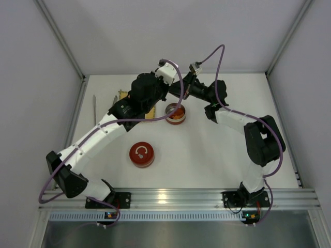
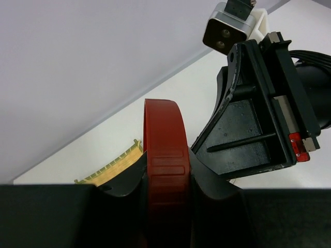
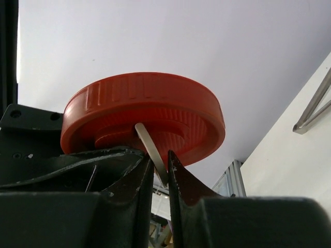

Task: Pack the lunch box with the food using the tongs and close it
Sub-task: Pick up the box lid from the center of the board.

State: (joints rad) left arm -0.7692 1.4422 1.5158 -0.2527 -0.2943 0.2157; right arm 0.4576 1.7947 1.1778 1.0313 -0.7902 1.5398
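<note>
The white worktop (image 1: pixel 217 155) carries everything, and the red lunch box (image 1: pixel 168 110) serves as the landmark, standing open at mid-depth near the middle. The left arm (image 1: pixel 98 137) sweeps in from the near left and ends just behind and to the left of the lunch box. The right arm (image 1: pixel 258 139) bends in from the near right and ends just behind it, so the two wrists almost meet there.

The yellow mat (image 1: pixel 124 95) lies left of the lunch box, largely covered by the left wrist. A closed red container (image 1: pixel 141 155) with a white mark on its lid rests on the worktop nearer the bases, left of the lunch box and apart from it.

The left end effector (image 2: pixel 165 181) is clenched on a red disc (image 2: pixel 164 134) with a ribbed rim, one finger on each face. The right end effector (image 3: pixel 160 170) is pinched shut on a thin metal strip (image 3: pixel 147 142) on one face of that disc.

The tongs (image 1: pixel 95 106) lie untouched far to the left of the lunch box, beyond the mat. Orange food (image 1: pixel 177 115) sits inside the lunch box; other pieces cannot be made out.
</note>
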